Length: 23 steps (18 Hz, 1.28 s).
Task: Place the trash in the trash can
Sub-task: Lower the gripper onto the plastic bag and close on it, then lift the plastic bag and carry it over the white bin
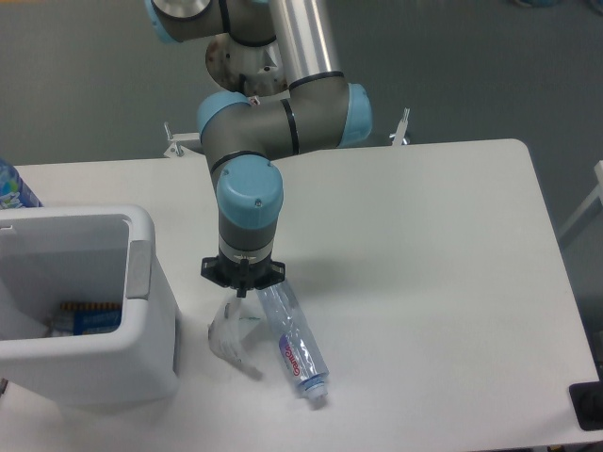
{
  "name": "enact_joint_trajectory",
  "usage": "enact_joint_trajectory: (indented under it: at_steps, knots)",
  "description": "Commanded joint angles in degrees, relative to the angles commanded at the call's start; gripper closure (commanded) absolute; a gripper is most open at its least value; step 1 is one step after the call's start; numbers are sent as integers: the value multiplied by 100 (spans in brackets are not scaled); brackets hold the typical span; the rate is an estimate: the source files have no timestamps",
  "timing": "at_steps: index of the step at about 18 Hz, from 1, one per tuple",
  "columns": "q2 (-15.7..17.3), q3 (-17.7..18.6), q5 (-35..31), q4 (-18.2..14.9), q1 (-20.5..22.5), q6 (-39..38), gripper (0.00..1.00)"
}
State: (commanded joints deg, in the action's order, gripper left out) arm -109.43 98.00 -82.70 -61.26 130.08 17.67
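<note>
White table (424,245) | arm vertical; fingers (241,288) pinching wrapper (229,331)

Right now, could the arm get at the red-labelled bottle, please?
Probably yes: the bottle lies uncovered on the table beside the wrapper, just right of the gripper, whose jaws look shut on the wrapper's top.

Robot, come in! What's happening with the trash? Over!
Gripper shut on wrapper. Bottle lying beside it on table. Trash can left, path clear.
</note>
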Motion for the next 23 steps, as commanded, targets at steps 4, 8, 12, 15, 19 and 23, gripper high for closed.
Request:
enact_joint_trajectory:
  at_steps: [4,8,12,15,19,23]
  knots:
    - [369,-333,96,18,114,-9,100]
    - [501,-983,1140,18,526,-114,100]
    - [677,-1414,1590,26,878,-429,100]
    - [695,-1844,1643,26,1019,-869,100]
    - [826,-2048,2037,35,1186,-1107,100]
    - [1151,-1960,2504,26,1292,-1195,100]
